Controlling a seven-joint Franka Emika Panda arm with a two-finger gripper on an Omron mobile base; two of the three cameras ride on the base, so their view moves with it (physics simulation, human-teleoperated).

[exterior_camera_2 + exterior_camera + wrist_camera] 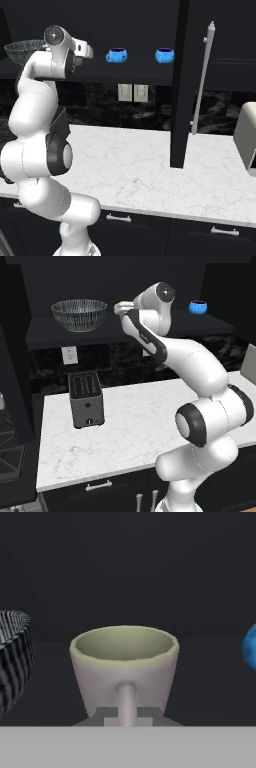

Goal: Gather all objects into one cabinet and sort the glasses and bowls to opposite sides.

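Two doors' worth of black cabinet (180, 75) hangs over the white marble table (140, 421), its tall door swung out with the long white bar handle (202, 75) facing the room. My arm reaches up from the table to the dark shelf (60, 333) inside that cabinet. On the table stands a grey toaster (86, 400), well apart from the shelf things. At the shelf's left end sits the wide clear ribbed bowl (79, 314). Farther right on the same shelf are the two small blue mugs (116, 55), side by side with a gap between them; in the left base view one blue mug (198, 307) shows past my wrist. Between the clear bowl and the blue mugs stands the small beige cup (124, 667), upright on the shelf, its handle turned toward me. My fingers (127, 714) are drawn together on that handle, clamped on it. In the hand view the ribbed bowl's edge lies off to one side of the cup and a blue mug's edge to the other, neither touching it.
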